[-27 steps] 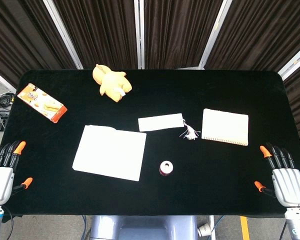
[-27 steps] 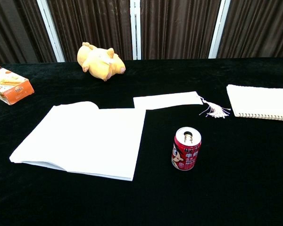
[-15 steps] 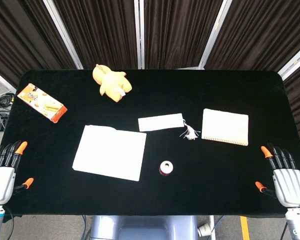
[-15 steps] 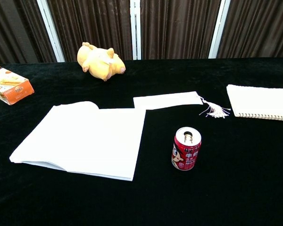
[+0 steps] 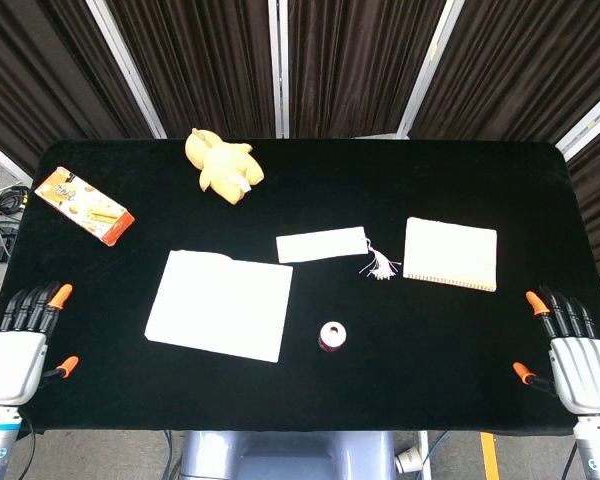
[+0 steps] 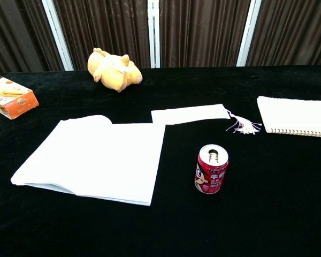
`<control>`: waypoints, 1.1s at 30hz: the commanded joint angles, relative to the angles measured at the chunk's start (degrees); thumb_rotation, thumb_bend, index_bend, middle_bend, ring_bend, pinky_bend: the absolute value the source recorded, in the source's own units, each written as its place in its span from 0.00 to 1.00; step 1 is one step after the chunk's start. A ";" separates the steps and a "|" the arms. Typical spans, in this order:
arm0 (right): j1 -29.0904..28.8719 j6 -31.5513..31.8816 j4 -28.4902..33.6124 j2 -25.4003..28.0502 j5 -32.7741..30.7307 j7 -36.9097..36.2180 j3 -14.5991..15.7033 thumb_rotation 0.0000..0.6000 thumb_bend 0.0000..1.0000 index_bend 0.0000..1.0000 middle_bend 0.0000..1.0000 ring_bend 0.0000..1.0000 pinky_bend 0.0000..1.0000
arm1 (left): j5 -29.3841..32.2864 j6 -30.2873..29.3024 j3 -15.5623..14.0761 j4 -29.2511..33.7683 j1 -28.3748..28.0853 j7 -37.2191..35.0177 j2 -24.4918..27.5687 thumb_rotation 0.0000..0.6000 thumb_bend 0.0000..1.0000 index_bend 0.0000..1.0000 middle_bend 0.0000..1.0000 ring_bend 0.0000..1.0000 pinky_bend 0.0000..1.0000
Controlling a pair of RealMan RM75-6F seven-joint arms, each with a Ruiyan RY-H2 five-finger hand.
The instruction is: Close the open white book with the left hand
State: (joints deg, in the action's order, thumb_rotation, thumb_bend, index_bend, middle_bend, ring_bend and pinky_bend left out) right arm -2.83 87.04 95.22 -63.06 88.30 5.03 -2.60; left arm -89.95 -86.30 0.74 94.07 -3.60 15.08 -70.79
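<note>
The open white book (image 5: 220, 305) lies flat on the black table (image 5: 450, 330), left of centre; in the chest view the book (image 6: 93, 157) shows a slightly lifted page at its far left corner. My left hand (image 5: 25, 338) hovers at the table's front left edge, well left of the book, fingers apart and holding nothing. At the front right edge my right hand (image 5: 570, 345) is likewise spread and empty. Neither hand shows in the chest view.
A red drink can (image 6: 211, 169) stands just right of the book. A white bookmark with a tassel (image 6: 190, 114) and a spiral notebook (image 6: 294, 116) lie further right. A yellow plush toy (image 5: 223, 164) and an orange snack box (image 5: 83, 206) sit at the back left.
My left hand has shifted slightly right and forward towards the table. My right hand has edged a little towards the right edge. The book and other objects have not moved.
</note>
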 commanded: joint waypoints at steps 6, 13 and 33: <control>-0.06 -0.04 0.12 0.08 0.28 -0.29 0.05 1.00 0.03 0.02 0.00 0.00 0.00 | -0.30 6.67 -1.24 -1.18 -3.31 6.55 -3.99 1.00 0.19 0.00 0.00 0.00 0.00; -0.07 -0.09 0.24 0.27 0.18 -0.75 -0.03 1.00 0.03 0.02 0.00 0.00 0.00 | 1.35 11.93 -0.04 -3.85 -6.82 12.36 -8.94 1.00 0.26 0.00 0.00 0.00 0.00; 0.01 0.04 0.51 0.78 0.38 -1.94 -0.04 1.00 0.03 0.02 0.00 0.00 0.00 | 6.44 19.50 2.28 -13.13 -13.06 19.05 -20.62 1.00 0.27 0.00 0.00 0.00 0.00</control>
State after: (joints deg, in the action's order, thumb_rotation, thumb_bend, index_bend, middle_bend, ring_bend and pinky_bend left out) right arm -2.84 87.04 95.70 -62.31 88.66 3.11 -2.64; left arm -83.61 -66.97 2.84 81.48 -16.25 33.79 -90.82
